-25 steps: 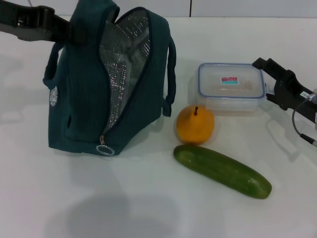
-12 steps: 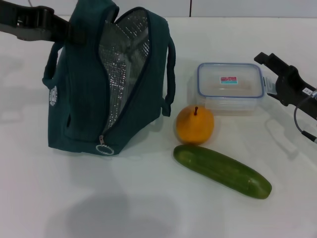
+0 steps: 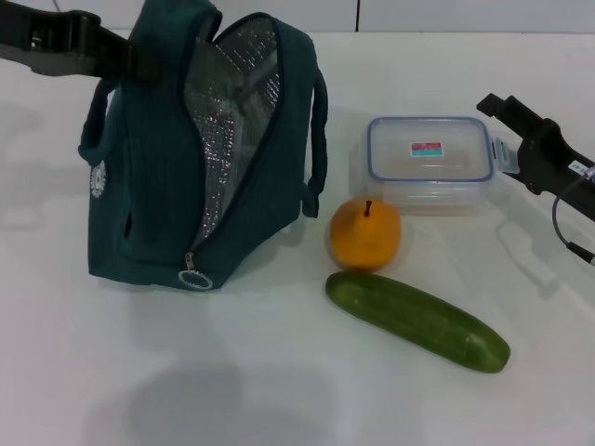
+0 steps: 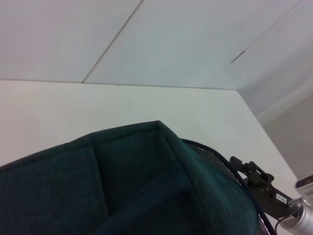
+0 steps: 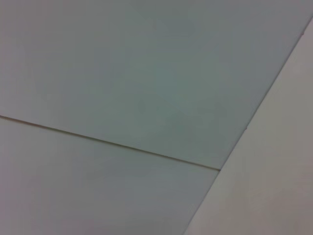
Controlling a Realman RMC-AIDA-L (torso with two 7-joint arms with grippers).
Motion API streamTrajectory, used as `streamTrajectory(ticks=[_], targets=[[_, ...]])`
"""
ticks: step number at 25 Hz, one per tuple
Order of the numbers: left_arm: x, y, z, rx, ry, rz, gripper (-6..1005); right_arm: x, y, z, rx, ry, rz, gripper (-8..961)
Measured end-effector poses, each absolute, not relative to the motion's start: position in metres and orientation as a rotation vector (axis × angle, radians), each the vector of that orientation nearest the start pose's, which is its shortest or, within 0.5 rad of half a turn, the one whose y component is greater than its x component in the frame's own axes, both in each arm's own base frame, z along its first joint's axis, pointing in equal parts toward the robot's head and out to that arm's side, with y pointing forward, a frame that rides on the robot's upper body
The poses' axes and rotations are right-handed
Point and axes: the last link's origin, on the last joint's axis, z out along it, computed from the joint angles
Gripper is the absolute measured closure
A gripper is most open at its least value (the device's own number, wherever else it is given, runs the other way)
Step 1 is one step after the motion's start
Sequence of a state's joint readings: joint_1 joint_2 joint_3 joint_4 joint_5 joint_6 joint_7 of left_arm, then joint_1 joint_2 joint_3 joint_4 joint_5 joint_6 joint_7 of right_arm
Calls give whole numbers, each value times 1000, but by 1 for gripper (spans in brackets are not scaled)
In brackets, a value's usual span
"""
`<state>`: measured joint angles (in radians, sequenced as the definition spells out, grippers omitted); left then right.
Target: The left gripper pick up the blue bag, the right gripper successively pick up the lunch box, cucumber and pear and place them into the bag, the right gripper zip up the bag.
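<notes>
The blue bag [image 3: 149, 186] stands upright at the left of the table with its zip open, so the silver lining [image 3: 228, 121] shows. My left gripper [image 3: 125, 54] comes in from the upper left and is shut on the bag's top; the left wrist view shows the bag's fabric [image 4: 122, 186] up close. To the right of the bag lies the lunch box [image 3: 429, 160]. The pear [image 3: 365, 233] sits in front of it, and the cucumber [image 3: 416, 320] lies nearer still. My right gripper [image 3: 509, 139] is open at the box's right end.
The white table [image 3: 279, 390] runs to a pale wall at the back. A cable [image 3: 562, 228] hangs from the right arm near the table's right edge. The right gripper [image 4: 259, 183] shows far off in the left wrist view.
The right gripper has risen slightly. The lunch box has slid a little to the left. The bag has leaned a touch to the left.
</notes>
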<state>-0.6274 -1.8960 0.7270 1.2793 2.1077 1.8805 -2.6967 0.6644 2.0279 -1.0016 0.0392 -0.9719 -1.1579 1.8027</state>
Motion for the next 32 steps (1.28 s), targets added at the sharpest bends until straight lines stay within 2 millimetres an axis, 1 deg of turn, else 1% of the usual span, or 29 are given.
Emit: streamTrajectory(ticks=[6, 11, 16, 27, 32], targets=[[-185, 357, 146, -2480, -1521, -403, 955, 283, 364, -44, -1659, 1879, 1328, 120], [-185, 357, 147, -2480, -1518, -403, 954, 286, 363, -45, -1665, 1869, 1307, 272], [-185, 358, 147, -2481, -1513, -403, 954, 288, 362, -45, -1658, 1872, 1303, 518], [-185, 358, 148, -2482, -1510, -403, 954, 289, 362, -45, -1649, 1873, 1304, 749], [-185, 358, 148, -2483, -1509, -402, 954, 288, 363, -44, -1667, 1850, 1298, 835]])
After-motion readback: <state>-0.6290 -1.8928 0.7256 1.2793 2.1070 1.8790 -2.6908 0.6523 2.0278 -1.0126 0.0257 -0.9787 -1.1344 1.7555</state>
